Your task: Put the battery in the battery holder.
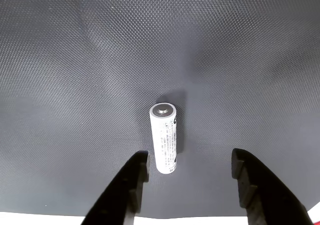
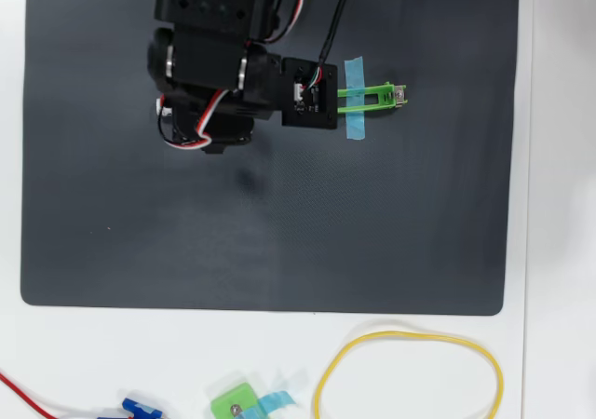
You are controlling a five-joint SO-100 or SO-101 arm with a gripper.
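White cylindrical battery [image 1: 164, 138] lies on dimpled dark mat [image 1: 75, 85] between spread jaws.

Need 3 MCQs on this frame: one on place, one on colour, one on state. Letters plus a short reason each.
1. Where is the battery in the wrist view?
A. Inside the battery holder
B. On the dark mat, ahead of the open pincer
C. On the white table

2. What colour is the tape strip across the battery holder in the overhead view?
A. Light blue
B. Red
C. Yellow

3. What is the state of the pincer?
A. Shut on the battery
B. Shut on nothing
C. Open, holding nothing

Answers:
1 B: the battery lies on the mat, and the two black fingers sit either side of it without touching.
2 A: a light-blue strip crosses the green frame.
3 C: a wide gap separates the fingers and nothing is between them but the battery's lower end, untouched.
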